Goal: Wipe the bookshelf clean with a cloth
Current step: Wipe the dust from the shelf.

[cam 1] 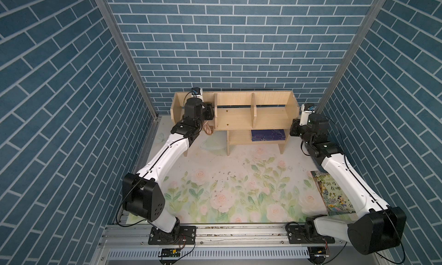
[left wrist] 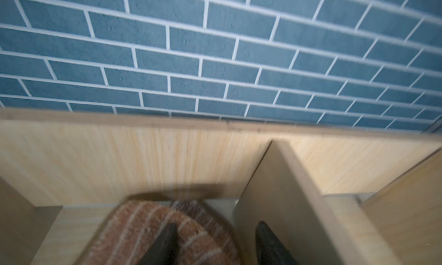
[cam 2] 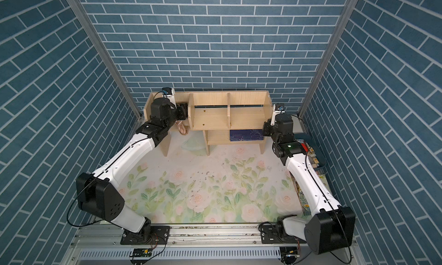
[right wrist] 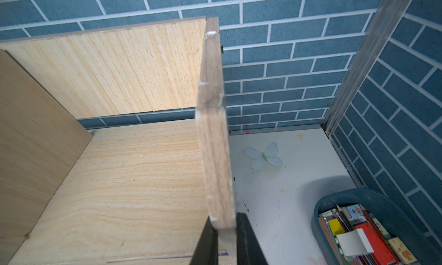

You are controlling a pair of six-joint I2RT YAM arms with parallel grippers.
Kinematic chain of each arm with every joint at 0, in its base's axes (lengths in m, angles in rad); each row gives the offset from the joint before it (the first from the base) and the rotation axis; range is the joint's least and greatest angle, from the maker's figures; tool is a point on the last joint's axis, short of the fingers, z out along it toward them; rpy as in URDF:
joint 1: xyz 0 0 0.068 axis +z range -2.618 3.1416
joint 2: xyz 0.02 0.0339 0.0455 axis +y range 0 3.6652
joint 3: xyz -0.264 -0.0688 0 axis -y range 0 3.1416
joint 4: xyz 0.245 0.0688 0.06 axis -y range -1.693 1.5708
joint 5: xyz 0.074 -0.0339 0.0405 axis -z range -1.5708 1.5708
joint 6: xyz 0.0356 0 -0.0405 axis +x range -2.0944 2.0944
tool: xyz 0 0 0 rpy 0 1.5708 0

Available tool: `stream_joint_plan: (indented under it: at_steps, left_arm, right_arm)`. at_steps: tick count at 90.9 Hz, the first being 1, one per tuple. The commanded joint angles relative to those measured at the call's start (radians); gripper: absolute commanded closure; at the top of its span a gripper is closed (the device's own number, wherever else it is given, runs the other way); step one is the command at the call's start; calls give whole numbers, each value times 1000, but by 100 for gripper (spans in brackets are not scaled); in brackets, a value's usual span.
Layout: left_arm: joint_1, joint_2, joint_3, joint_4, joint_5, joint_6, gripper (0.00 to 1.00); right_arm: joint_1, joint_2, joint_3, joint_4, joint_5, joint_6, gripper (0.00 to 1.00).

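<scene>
The light wooden bookshelf (cam 1: 235, 117) (cam 2: 210, 115) stands at the back of the table against the wall. My left gripper (cam 1: 210, 111) (left wrist: 216, 225) is in its left upper compartment, jaws open beside the first upright divider (left wrist: 282, 192). The striped brown cloth (left wrist: 148, 228) lies on the shelf board under one fingertip (left wrist: 169, 237), and part of it hangs over the front edge (cam 1: 208, 130) (cam 2: 182, 129). My right gripper (cam 1: 295, 127) (right wrist: 224, 219) is shut on the front edge of the shelf's right end panel (right wrist: 212, 132).
A dark blue book (cam 1: 267, 135) lies in the lower cubby. A colourful picture book (cam 1: 331, 192) rests at the right under my right arm. A blue bin (right wrist: 346, 201) of books sits right of the shelf. Dark crumbs (cam 1: 227, 177) dot the floral mat.
</scene>
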Motion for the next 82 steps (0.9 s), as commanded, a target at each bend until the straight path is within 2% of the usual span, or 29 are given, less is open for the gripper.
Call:
stream_joint_plan:
  at_steps: [1,12,23,32,50,56,63,76,82]
  left_arm:
    - [7,-71,-70,-28,-64,4,22]
    - [10,-107,-68,-98,-90,5,1]
    - [10,-165,-92,-104,-96,13,1]
    - [10,-189,-96,-117,-97,20,7]
    - [10,-212,-58,-204,-132,25,10]
    - [11,-232,-79,-219,-137,28,17]
    - [11,-234,-113,-229,-131,33,30]
    - [24,-184,-140,-243,-102,22,34]
    - [31,-143,-124,-249,-72,20,42]
  right_arm:
    - [45,-9,-19,-13,-175,75,100]
    - [46,-19,-22,-15,-170,72,100]
    - [45,-15,-17,-23,-169,67,100]
    - [46,-12,-12,-26,-167,65,100]
    - [46,-15,-7,-33,-169,65,100]
    - [46,-17,-8,-35,-166,63,100]
    - [46,-22,-11,-33,-166,63,100]
    - [46,-25,-22,-30,-169,66,100]
    - [46,-28,-26,-30,-170,66,100]
